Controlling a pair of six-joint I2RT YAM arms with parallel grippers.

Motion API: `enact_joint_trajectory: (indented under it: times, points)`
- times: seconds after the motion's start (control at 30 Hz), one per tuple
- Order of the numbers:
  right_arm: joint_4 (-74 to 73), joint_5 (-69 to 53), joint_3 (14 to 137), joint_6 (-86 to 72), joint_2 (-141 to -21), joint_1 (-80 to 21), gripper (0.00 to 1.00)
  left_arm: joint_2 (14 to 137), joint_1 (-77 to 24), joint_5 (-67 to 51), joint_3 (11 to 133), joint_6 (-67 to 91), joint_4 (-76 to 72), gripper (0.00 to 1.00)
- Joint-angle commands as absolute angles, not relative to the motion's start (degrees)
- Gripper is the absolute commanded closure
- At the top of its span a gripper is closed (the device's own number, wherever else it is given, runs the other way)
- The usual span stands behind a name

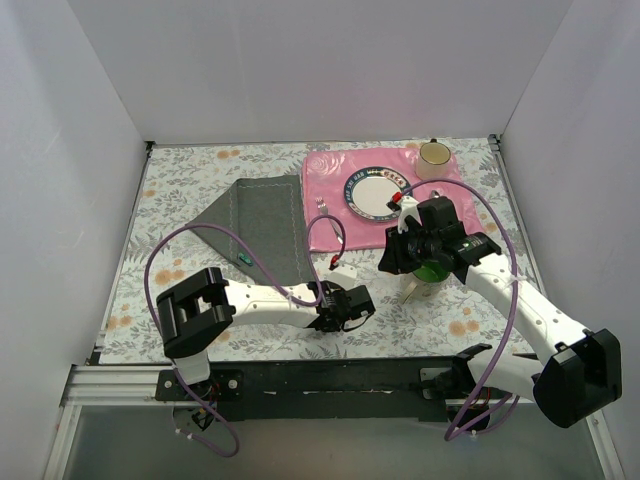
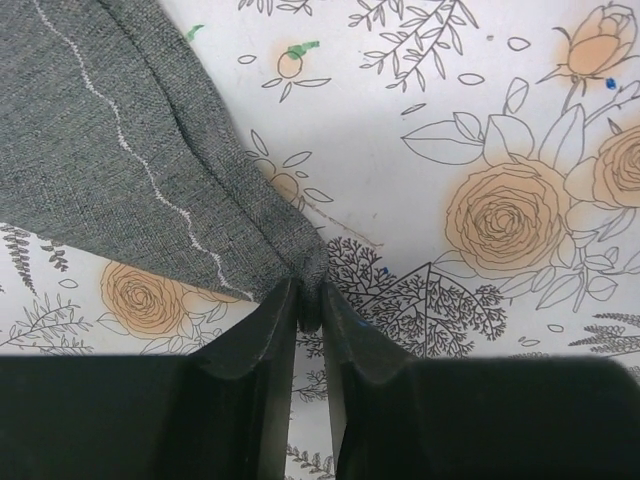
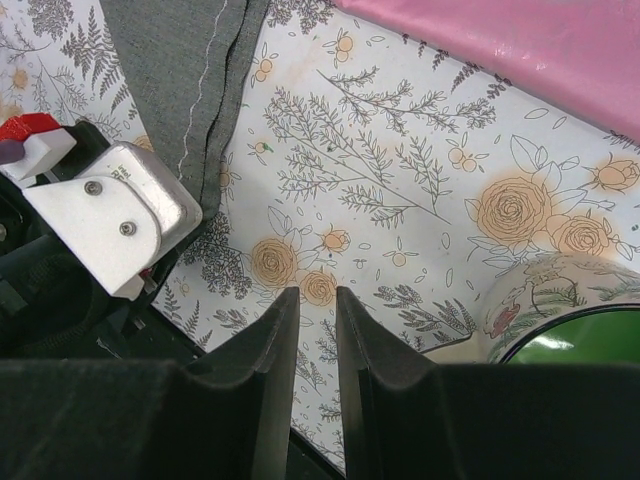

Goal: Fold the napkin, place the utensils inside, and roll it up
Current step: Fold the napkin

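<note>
The left jaws are pinching the near corner of the napkin [image 1: 265, 225], which is lying folded on the counter [image 1: 180, 190] beside the pink mat [image 1: 330, 178]; the right jaws are hovering slightly apart, holding nothing.

White arms [image 1: 270, 297], black jaws, purple cables [image 1: 149, 272].

You see the napkin [image 2: 110, 150] as matt grey woven cloth, coarse in grain, with pale stitching. The placemat [image 3: 520, 50] is glossy pink and smooth, probably plastic. The worktop [image 2: 420, 90] has a smooth floral-printed cover. On the left hand [image 2: 308, 298], the fingers [image 2: 250, 390] are matt black.
</note>
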State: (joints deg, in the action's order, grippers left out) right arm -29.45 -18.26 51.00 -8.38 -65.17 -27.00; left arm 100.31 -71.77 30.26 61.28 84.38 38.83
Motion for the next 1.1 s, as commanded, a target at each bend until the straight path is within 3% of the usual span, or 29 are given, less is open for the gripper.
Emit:
enact_joint_trajectory:
  times: [0.0, 0.1, 0.3, 0.4, 0.63, 1.07]
  points:
    - [-27.5, -19.4, 51.2, -8.0, -64.2, -26.8, 0.71, 100.1, -71.9, 33.5, 60.2, 85.5, 40.4, 0.89]
    - [-27.5, -19.6, 51.4, -8.0, -64.3, -26.9, 0.71, 98.1, -71.9, 34.5, 61.2, 85.2, 42.0, 1.0]
    - [-27.5, -19.7, 52.0, -8.0, -65.2, -26.8, 0.71, 91.5, -69.6, 34.1, 64.4, 82.7, 45.4, 1.0]
    - [-27.3, -20.2, 52.2, -7.9, -65.7, -26.9, 0.72, 86.1, -63.6, 31.9, 63.4, 81.3, 44.8, 1.0]
    - [-27.3, -20.4, 52.6, -7.9, -66.0, -26.9, 0.72, 74.1, -39.2, 23.1, 57.1, 70.5, 33.2, 1.0]
    - [-28.0, -20.6, 52.9, -8.0, -66.6, -26.8, 0.73, 82.8, -14.0, 7.6, 63.6, 65.0, 24.3, 1.0]
